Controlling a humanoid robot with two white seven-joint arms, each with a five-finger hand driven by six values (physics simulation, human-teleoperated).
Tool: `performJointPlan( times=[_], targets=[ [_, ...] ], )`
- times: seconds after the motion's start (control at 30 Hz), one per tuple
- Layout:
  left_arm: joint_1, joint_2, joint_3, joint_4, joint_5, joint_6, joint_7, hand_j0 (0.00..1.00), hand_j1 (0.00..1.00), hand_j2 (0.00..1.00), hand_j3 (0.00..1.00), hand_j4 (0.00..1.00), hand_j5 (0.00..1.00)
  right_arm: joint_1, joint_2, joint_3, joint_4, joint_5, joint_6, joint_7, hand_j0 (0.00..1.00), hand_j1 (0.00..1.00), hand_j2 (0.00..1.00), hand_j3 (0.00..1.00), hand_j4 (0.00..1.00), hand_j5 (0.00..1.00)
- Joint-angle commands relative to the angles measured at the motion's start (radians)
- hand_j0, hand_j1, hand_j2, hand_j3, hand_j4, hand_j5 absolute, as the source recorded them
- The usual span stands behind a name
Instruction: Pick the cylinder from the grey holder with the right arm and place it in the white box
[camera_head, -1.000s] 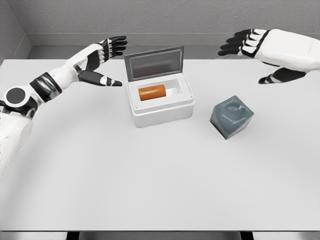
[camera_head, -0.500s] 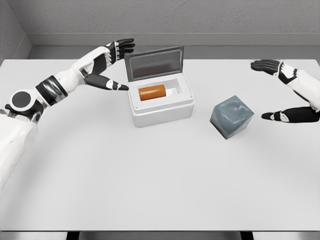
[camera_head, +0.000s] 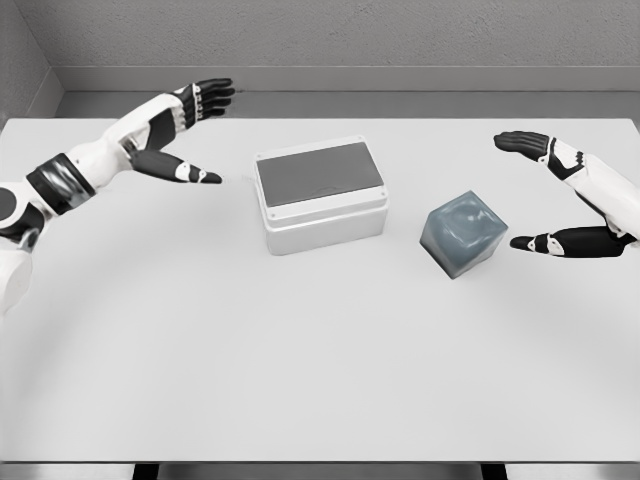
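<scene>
White rectangular box (camera_head: 322, 197) with grey lid sits mid-counter, lid down flat; contents hidden, so can't tell where the cylinder is. Grey translucent cube holder (camera_head: 463, 232) just right of it, apart, tilted on a corner, nothing visibly in it. Left hand (camera_head: 178, 130) far-left of the box, fingers spread, holding nothing. Right hand (camera_head: 560, 195) right of the holder, wide, not touching. White counter (camera_head: 300, 360) has bare room along the near edge.

The white box (camera_head: 322, 198) now has its lid shut, hiding the orange cylinder. My left hand (camera_head: 178, 125) sits farther left, away from the box. My right hand (camera_head: 556, 196) is slightly nearer the grey holder (camera_head: 463, 233).
</scene>
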Motion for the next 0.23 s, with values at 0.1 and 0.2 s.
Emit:
performJointPlan(
  times=[0.1,0.2],
  targets=[
    [0.060,0.188,0.035,0.003,0.009,-0.001,0.000,1.00,1.00,1.00,1.00,1.00,1.00,0.000,0.000,0.000,0.000,-0.008,0.003,-0.001,1.00,1.00,1.00,1.00,1.00,1.00],
    [0.097,0.215,0.067,0.005,0.010,-0.001,0.000,1.00,1.00,1.00,1.00,1.00,1.00,0.000,0.000,0.000,0.000,-0.008,0.003,-0.001,1.00,1.00,1.00,1.00,1.00,1.00]
  ],
)
